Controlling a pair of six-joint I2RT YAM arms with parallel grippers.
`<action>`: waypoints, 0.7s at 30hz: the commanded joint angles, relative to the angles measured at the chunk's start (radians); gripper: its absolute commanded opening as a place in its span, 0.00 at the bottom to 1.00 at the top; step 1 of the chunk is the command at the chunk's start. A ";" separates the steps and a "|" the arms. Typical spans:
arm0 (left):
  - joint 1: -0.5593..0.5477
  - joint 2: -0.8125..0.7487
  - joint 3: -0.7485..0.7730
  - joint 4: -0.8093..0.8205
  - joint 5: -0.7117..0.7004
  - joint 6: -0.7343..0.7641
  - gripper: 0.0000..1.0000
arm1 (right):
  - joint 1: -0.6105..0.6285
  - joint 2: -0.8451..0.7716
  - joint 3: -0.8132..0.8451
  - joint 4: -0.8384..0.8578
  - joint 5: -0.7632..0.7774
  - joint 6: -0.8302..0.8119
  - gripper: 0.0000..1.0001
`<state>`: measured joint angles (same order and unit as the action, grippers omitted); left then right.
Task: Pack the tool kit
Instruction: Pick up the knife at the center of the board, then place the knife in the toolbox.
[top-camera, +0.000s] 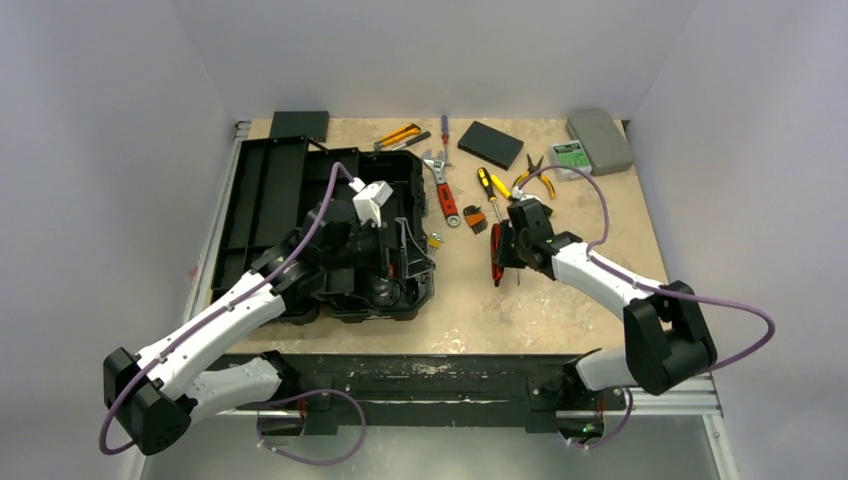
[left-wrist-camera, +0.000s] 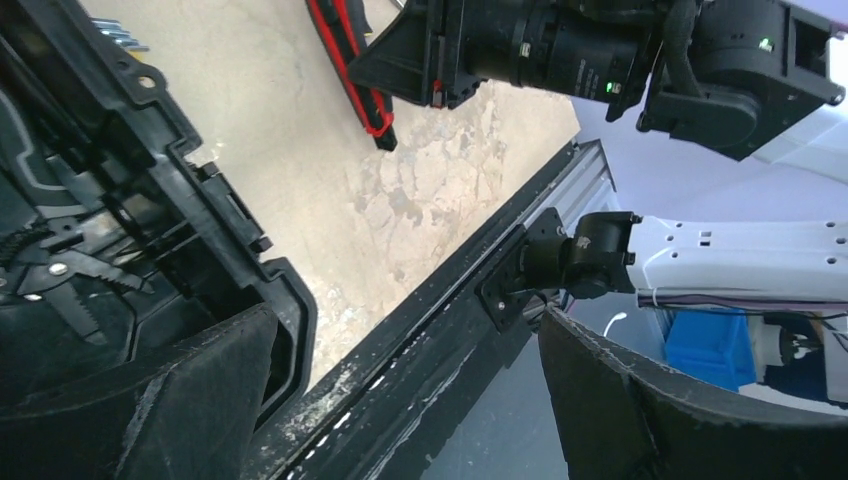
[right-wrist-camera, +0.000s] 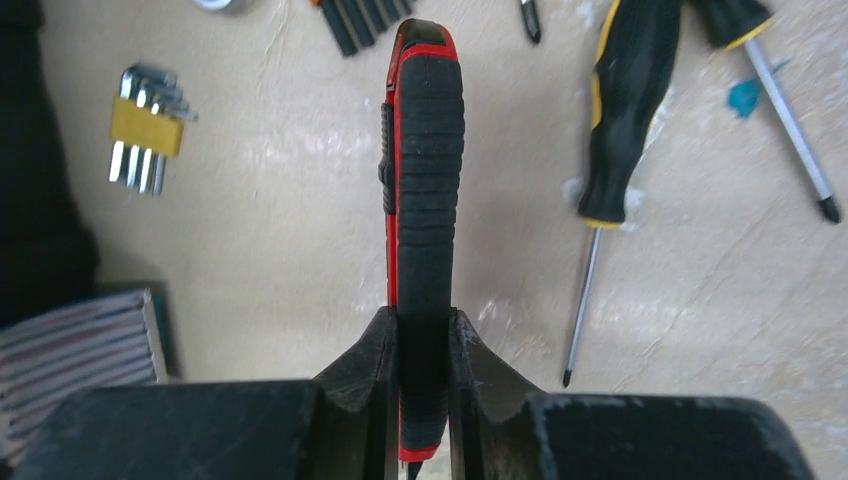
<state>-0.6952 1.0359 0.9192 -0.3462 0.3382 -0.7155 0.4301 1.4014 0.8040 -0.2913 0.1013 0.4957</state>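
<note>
The black toolbox (top-camera: 262, 215) lies open at the left, with its moulded tray (top-camera: 405, 290) on the right side. My left gripper (top-camera: 395, 255) hovers over the tray, jaws wide open and empty (left-wrist-camera: 410, 400). Black pliers (left-wrist-camera: 70, 280) lie in the tray beside it. My right gripper (top-camera: 510, 245) is shut on a red and black utility knife (right-wrist-camera: 425, 200), just right of the toolbox. The knife also shows in the top view (top-camera: 497, 258) and the left wrist view (left-wrist-camera: 350, 60). Loose tools lie behind it: a red wrench (top-camera: 445, 195), yellow-black screwdrivers (top-camera: 492, 188), and yellow pliers (top-camera: 533, 175).
Yellow hex keys (right-wrist-camera: 145, 130) and a black hex set (top-camera: 474, 217) lie between the toolbox and the knife. A yellow cutter (top-camera: 400, 135), flat black box (top-camera: 490, 144), grey case (top-camera: 600, 140) and green-labelled packet (top-camera: 570, 157) sit at the back. The table's front rail (left-wrist-camera: 440, 330) is near.
</note>
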 joint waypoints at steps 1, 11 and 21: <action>-0.032 0.041 -0.008 0.126 0.016 -0.075 1.00 | -0.005 -0.129 -0.071 0.099 -0.157 0.025 0.00; -0.052 0.138 0.000 0.377 0.038 -0.189 1.00 | -0.005 -0.515 -0.196 0.162 -0.466 0.038 0.00; -0.075 0.279 0.045 0.579 0.127 -0.274 0.90 | -0.005 -0.637 -0.246 0.323 -0.698 0.142 0.00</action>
<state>-0.7532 1.2610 0.9173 0.0906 0.4141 -0.9371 0.4290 0.7662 0.5682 -0.0925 -0.4698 0.5812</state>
